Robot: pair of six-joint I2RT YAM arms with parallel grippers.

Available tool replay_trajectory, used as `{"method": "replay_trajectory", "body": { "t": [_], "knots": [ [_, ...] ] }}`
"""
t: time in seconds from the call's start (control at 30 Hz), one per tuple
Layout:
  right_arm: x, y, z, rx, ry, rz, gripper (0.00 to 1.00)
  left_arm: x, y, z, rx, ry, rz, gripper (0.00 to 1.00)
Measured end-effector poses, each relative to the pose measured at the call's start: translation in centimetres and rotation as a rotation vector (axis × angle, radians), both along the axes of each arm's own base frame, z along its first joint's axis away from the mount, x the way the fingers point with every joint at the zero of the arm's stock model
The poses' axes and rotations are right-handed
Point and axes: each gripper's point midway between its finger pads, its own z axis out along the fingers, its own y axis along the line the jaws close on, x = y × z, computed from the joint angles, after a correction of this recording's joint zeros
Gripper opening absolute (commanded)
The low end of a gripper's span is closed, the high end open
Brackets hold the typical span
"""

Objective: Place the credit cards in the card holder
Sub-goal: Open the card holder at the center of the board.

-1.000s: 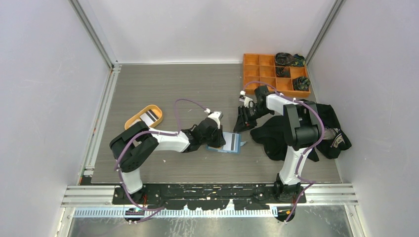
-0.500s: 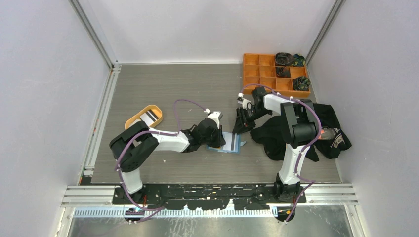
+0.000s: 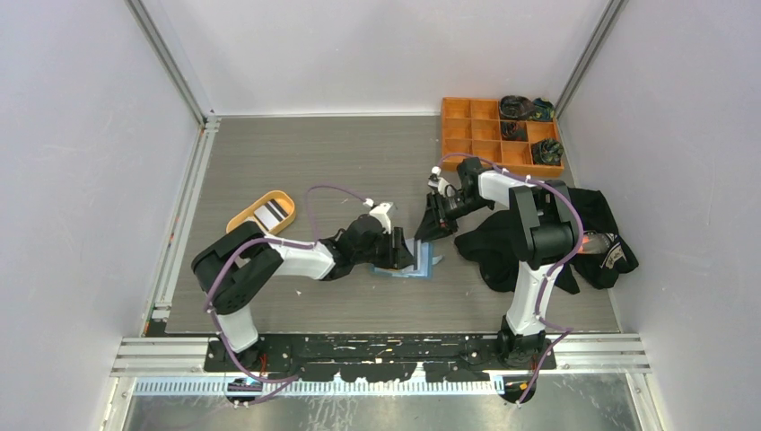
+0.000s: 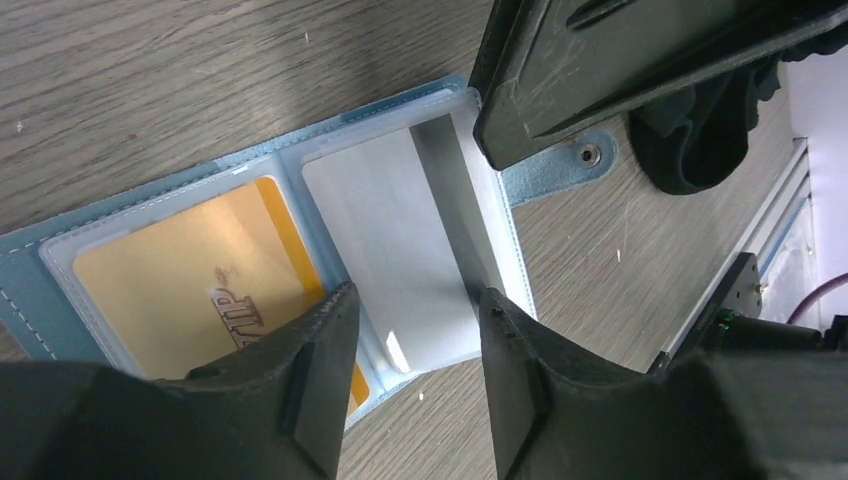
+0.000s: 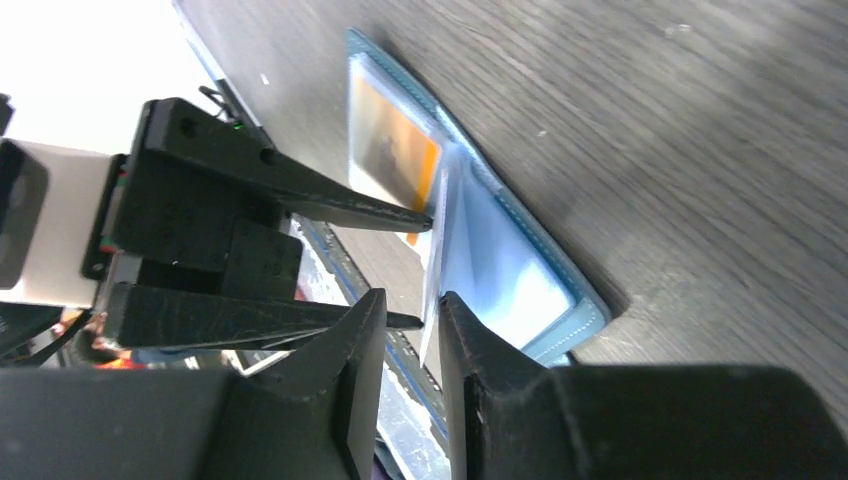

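A blue card holder (image 3: 424,269) lies open near the middle of the grey table (image 3: 314,162), with a grey striped card (image 4: 390,240) on its right pocket under the left gripper (image 4: 415,330), whose fingers are spread apart, while the right gripper (image 5: 412,305) has its fingers apart around one of its clear pocket leaves.

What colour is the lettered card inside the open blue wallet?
Orange-yellow rectangular card, in the blue fold-over card holder; clearest in the left wrist view.
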Motion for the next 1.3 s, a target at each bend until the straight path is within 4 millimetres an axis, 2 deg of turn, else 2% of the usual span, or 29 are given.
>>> {"method": "replay_trajectory", "body": {
  "t": [0.17, 0.43, 0.57, 0.67, 0.77, 0.9, 1.03, 1.3],
  "knots": [
    [0.2, 0.9, 1.1, 0.073, 0.029, -0.019, 0.31, -0.6, 0.4, 0.7, -0.050, 0.013, -0.012, 0.72],
    [-0.2, 2.6, 0.9, 0.120, 0.085, -0.020, 0.31, -0.7, 0.7, 1.2, -0.065, 0.009, -0.015, 0.75],
    [-0.6, 3.2, 0.4, 0.117, 0.107, -0.010, 0.31, -0.7, 0.8, 1.2, -0.060, 0.009, -0.014, 0.72],
    [-0.8, 3.1, -0.1, 0.082, 0.102, -0.002, 0.33, -0.7, 1.1, 1.1, -0.044, 0.011, -0.006, 0.63],
    [-0.3, 2.2, -0.8, 0.010, 0.058, -0.020, 0.33, -0.7, 1.6, 0.8, -0.021, 0.017, 0.006, 0.58],
    [0.5, 0.8, -0.3, -0.066, -0.020, -0.061, 0.33, -0.6, 1.9, 0.4, -0.001, 0.022, 0.013, 0.54],
    [1.2, 0.1, -0.3, -0.107, -0.051, -0.090, 0.33, -0.5, 1.9, 0.3, 0.007, 0.028, 0.014, 0.53],
    [0.9, -0.2, -2.0, -0.146, -0.004, -0.101, 0.33, -0.3, 1.6, 0.2, 0.009, 0.031, 0.014, 0.52]
  ]
}}
